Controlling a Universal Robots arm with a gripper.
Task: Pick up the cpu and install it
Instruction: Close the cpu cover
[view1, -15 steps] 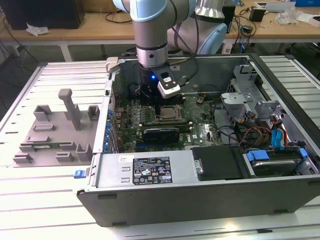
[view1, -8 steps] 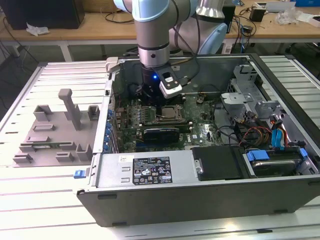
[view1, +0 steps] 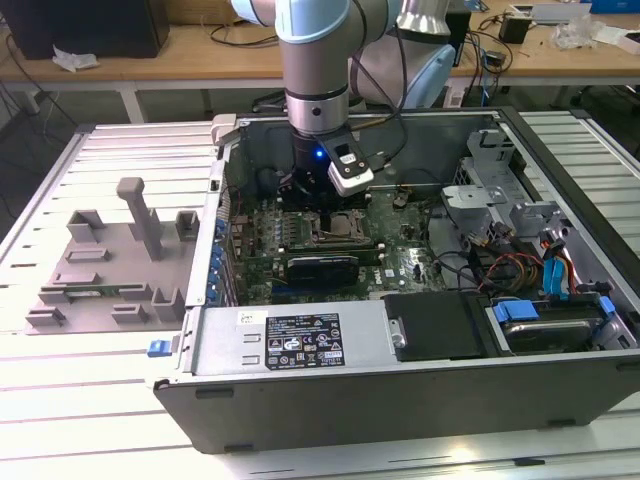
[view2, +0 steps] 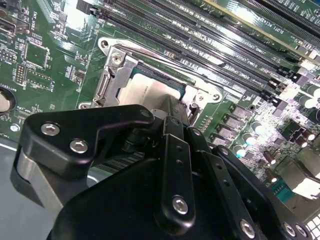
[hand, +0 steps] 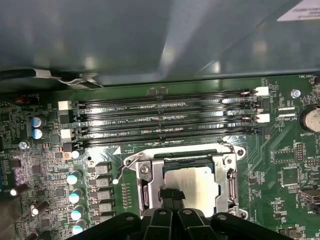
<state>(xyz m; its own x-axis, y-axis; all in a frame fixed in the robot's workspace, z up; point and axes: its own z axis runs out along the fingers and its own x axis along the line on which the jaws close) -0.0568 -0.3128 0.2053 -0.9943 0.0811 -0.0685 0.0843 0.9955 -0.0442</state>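
The cpu (hand: 197, 186) lies flat in the black socket on the green motherboard, its silvery top (view2: 145, 92) framed by the metal socket frame (hand: 150, 187). My gripper (hand: 171, 196) hangs straight down inside the open computer case (view1: 300, 345), over the socket (view1: 338, 232). Its dark fingers (view2: 173, 112) are drawn together and their tips sit at one edge of the chip's top plate. Whether they touch the plate I cannot tell. The socket's thin lever wire (hand: 125, 164) sticks out beside the frame.
Long memory slots (hand: 165, 120) run just beyond the socket, with capacitors (hand: 73, 195) to one side. A grey plastic tray with blocky posts (view1: 110, 260) lies at the exterior view's left. A drive cage and cables (view1: 530, 250) fill the case's right end.
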